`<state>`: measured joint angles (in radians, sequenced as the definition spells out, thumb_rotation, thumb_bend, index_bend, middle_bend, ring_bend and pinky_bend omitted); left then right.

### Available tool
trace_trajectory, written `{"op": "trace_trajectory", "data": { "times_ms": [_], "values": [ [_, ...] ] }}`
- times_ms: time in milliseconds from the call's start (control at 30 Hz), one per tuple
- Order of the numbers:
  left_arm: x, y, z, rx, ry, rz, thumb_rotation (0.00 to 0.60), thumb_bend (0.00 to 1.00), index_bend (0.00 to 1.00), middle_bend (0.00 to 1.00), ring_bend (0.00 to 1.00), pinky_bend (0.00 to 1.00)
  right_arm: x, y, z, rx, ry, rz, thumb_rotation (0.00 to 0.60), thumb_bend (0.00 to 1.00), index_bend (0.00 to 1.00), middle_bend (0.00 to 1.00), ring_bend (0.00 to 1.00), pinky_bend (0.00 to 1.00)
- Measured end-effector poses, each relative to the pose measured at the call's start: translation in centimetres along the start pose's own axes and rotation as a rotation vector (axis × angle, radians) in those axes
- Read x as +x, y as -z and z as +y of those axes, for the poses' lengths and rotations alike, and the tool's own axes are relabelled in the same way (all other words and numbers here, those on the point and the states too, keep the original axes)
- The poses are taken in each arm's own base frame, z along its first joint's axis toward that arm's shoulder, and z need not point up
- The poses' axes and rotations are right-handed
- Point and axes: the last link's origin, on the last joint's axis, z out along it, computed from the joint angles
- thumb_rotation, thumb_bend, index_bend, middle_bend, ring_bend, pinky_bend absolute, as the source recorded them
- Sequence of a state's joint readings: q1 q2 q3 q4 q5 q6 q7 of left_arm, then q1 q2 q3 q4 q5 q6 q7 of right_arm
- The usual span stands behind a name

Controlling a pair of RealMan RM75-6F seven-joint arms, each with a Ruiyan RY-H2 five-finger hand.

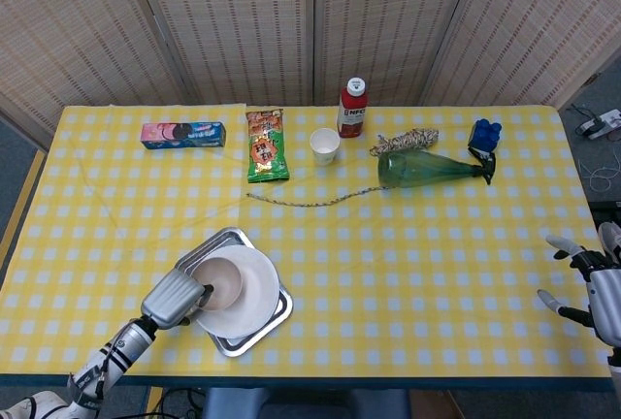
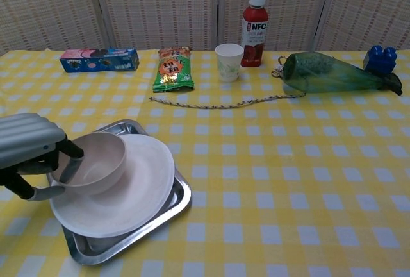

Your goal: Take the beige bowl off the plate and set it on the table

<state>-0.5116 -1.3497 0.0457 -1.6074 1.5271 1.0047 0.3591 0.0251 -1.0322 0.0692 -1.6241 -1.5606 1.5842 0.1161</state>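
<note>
The beige bowl (image 1: 222,280) (image 2: 94,159) sits on the left part of a white plate (image 1: 256,294) (image 2: 142,188), which lies in a metal tray (image 1: 240,340) (image 2: 177,205) near the table's front left. My left hand (image 1: 172,298) (image 2: 27,151) is at the bowl's left rim, with a finger hooked over the rim and the thumb under the outside wall, pinching it. My right hand (image 1: 592,279) hovers at the table's right edge with fingers spread and nothing in it; the chest view does not show it.
Along the back stand a biscuit box (image 1: 182,134), a snack packet (image 1: 265,145), a paper cup (image 1: 324,145), a red juice bottle (image 1: 352,107), a green bottle on its side (image 1: 427,168) and a blue block (image 1: 485,134). A cord (image 1: 301,201) lies mid-table.
</note>
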Motion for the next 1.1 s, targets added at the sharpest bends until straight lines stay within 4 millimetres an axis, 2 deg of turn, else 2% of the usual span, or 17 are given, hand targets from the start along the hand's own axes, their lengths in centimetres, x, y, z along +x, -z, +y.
{"op": "trace_trajectory", "data": {
  "times_ms": [367,633,1100],
  "values": [
    [0.3,0.0,0.0,-0.012,0.014,0.046,0.6,0.37,0.77,1.0,1.0,1.0,0.0,-0.1,0.0,-0.002,0.0,-0.002,0.6,0.04,0.25,0.41,0.43,0.62],
    [1.3,-0.5,-0.2,-0.008,-0.007,0.07,0.6,0.37,0.77,1.0,1.0,1.0,-0.1,-0.1,0.0,-0.001,0.001,-0.001,0.6,0.04,0.25,0.41,0.43,0.62],
    [4.3,-4.2,0.1,-0.005,-0.068,0.094,0.6,0.37,0.77,1.0,1.0,1.0,0.2,0.1,0.1,-0.001,-0.009,0.009,0.6,0.04,0.25,0.41,0.43,0.62]
  ]
}}
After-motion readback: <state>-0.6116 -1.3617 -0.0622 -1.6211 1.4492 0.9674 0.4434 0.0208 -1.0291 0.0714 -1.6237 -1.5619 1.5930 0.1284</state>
